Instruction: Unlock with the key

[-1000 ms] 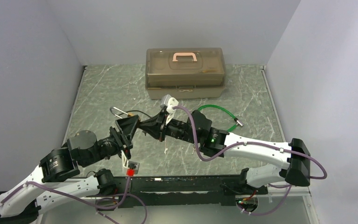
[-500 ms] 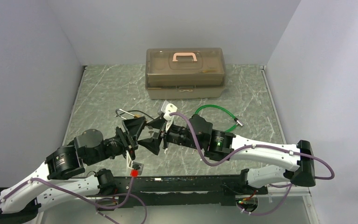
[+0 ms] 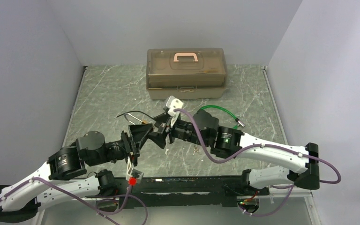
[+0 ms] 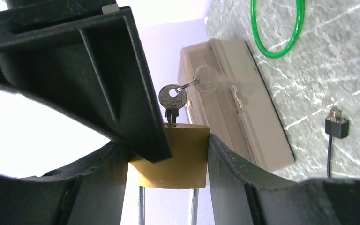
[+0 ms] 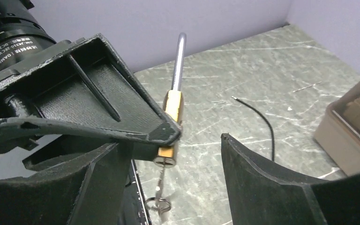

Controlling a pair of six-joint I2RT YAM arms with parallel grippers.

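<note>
The left gripper (image 4: pixel 178 145) clamps the brass padlock (image 4: pixel 171 159) by its body, raised above the table (image 3: pixel 248 93), with the key (image 4: pixel 172 101) seated in the keyway and a spare key (image 4: pixel 206 79) dangling from its ring. The right gripper (image 5: pixel 171 152) has its jaws spread wide either side of the key, holding nothing. Risk: closing on the ring or spare key drags the key out, and turning torque may rotate the padlock within the clamp.

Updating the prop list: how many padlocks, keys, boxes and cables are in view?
padlock: 1
keys: 2
box: 1
green cable: 1
black cable: 1
Total: 6
Not counted: tiny item on the table, too small to tell.
</note>
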